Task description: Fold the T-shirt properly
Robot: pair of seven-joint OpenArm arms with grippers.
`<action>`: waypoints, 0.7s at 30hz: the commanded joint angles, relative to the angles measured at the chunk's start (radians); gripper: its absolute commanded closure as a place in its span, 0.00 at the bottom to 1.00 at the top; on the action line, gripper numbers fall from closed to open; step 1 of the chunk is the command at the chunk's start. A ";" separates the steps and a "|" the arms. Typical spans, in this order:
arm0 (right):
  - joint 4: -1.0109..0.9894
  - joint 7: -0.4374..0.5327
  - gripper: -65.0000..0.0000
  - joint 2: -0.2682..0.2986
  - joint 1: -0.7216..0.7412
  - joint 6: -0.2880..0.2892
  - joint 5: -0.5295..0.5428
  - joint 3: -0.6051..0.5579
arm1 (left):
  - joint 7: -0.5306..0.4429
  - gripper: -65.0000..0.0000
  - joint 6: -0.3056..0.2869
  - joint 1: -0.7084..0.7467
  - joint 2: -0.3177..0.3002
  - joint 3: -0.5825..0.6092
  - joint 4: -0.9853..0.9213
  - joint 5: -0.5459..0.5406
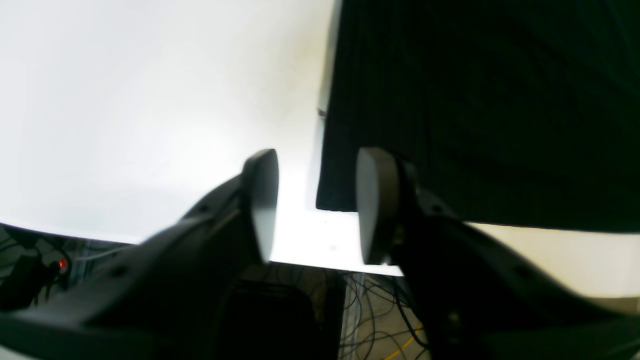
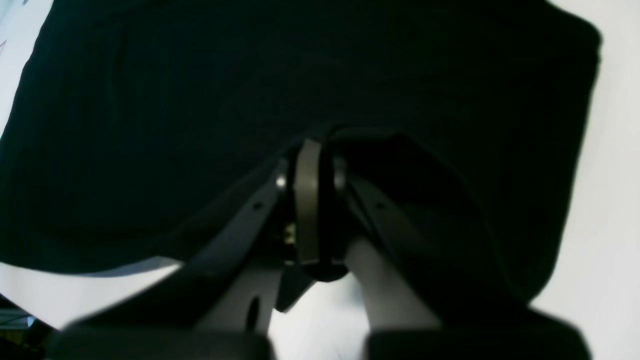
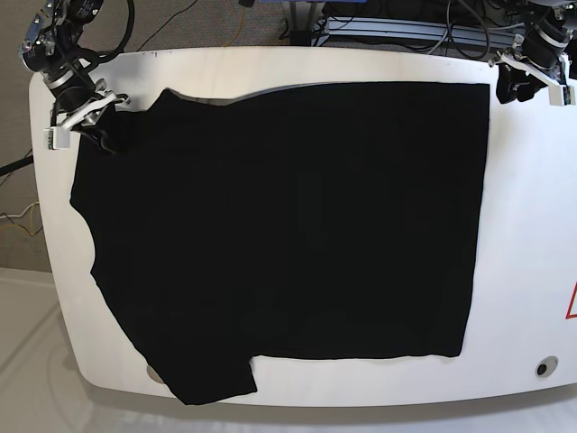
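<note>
The black T-shirt (image 3: 288, 225) lies spread flat over most of the white table (image 3: 532, 271). One sleeve is at the near left and the other at the far left. My right gripper (image 3: 101, 137) is at the far-left sleeve. In the right wrist view it (image 2: 312, 150) is shut on a bunched fold of the T-shirt (image 2: 200, 100). My left gripper (image 3: 507, 90) is at the shirt's far-right corner. In the left wrist view it (image 1: 317, 205) is open, with the corner of the T-shirt (image 1: 475, 100) lying between and just beyond the fingertips.
A red warning triangle (image 3: 572, 302) and a small round fitting (image 3: 541, 367) mark the table's right side. Cables and equipment (image 3: 397, 27) lie past the far edge. Cables on the floor (image 1: 370, 310) show past the table edge in the left wrist view.
</note>
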 commanded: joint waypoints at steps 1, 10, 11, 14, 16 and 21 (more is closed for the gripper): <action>0.012 0.018 0.99 0.015 -0.001 0.006 0.022 0.013 | -0.020 0.70 -0.017 0.010 -0.006 0.011 0.005 -0.010; 0.009 0.012 0.99 0.014 0.002 0.006 0.025 0.012 | -0.049 0.88 -0.012 0.037 0.015 0.055 0.032 0.007; 0.009 0.015 0.99 0.013 0.002 0.006 0.028 0.013 | -0.065 0.93 -0.010 0.042 0.018 0.069 0.039 0.007; 0.006 0.014 0.99 0.013 0.002 0.006 0.028 0.013 | -0.075 0.96 -0.010 0.042 0.018 0.085 0.035 0.007; 0.007 0.014 0.99 0.013 0.000 0.006 0.029 0.014 | -0.076 0.94 -0.009 0.043 0.019 0.097 0.033 0.004; 0.008 0.020 1.00 0.017 -0.001 0.006 0.031 0.018 | -0.051 0.49 -0.012 0.031 0.014 0.146 -0.019 -0.008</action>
